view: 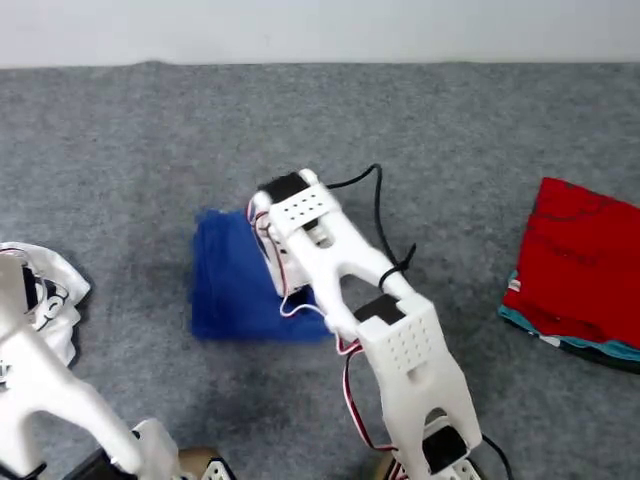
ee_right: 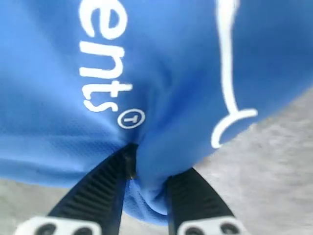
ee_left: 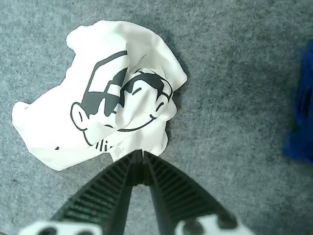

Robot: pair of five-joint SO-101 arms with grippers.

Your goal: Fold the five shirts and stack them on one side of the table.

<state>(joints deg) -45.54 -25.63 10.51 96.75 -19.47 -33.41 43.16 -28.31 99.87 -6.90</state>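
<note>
The right gripper has its two black fingers drawn close, pinching a bunched fold of the blue shirt, which carries white lettering. Seen from above, the right arm leans across the middle of the grey felt-covered table, its wrist over the right edge of the blue shirt, which lies as a flat rectangle. The left gripper has its fingers pressed together with nothing between them, the tips just at the edge of a crumpled white shirt printed with a black cartoon face. That shirt lies at the table's left edge, well apart from the blue one. At the right edge, a folded red shirt rests on a teal garment whose border shows beneath it
</note>
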